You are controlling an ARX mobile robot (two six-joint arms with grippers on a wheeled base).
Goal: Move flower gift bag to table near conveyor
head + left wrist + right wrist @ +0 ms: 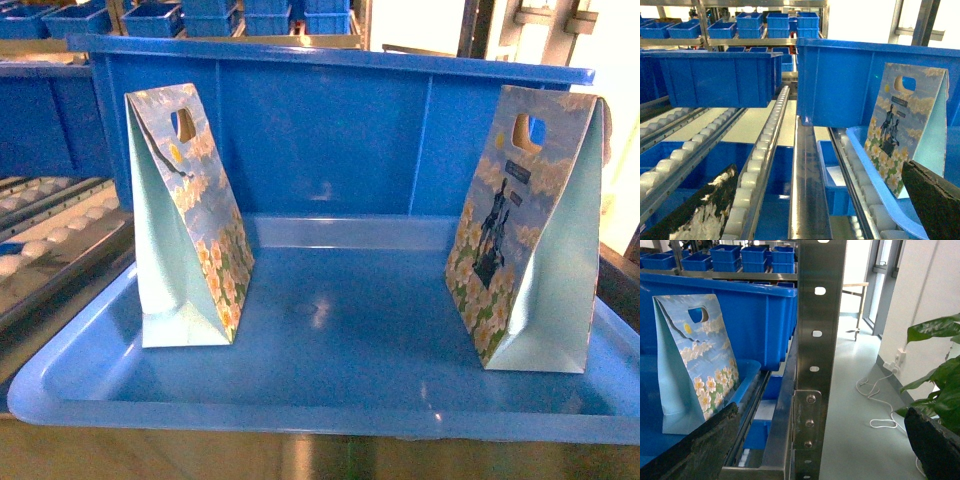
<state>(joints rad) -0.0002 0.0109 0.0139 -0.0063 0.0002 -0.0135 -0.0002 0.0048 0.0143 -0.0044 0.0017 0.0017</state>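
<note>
Nearest the head camera is the rim of a blue tray (300, 415), and on it stand two flower gift bags: a left bag (185, 220) and a right bag (525, 230), well apart, both upright and leaning slightly outward, with a deep blue bin (330, 130) behind them. Neither bag has been lifted, so the task looks to be at its start. No desk shows in any view, so the drop spot cannot be judged from here.

Each wrist view shows only dark finger edges at the bottom corners. The left end effector (815, 220) and the right end effector (820, 455) both look spread wide and hold nothing.

Risks, as I judge them:
- The bags are light paper. A sideways nudge could tip one over or slide it across the smooth tray.
- Squeezing the body instead of the handle cut-out could crush the paper.
- In the right wrist view a steel post (815, 360) stands just beside the bag (695, 360). A careless reach could strike it.
- The conveyor (760, 165) rollers lie left of the tray; a dropped bag could roll away.
</note>
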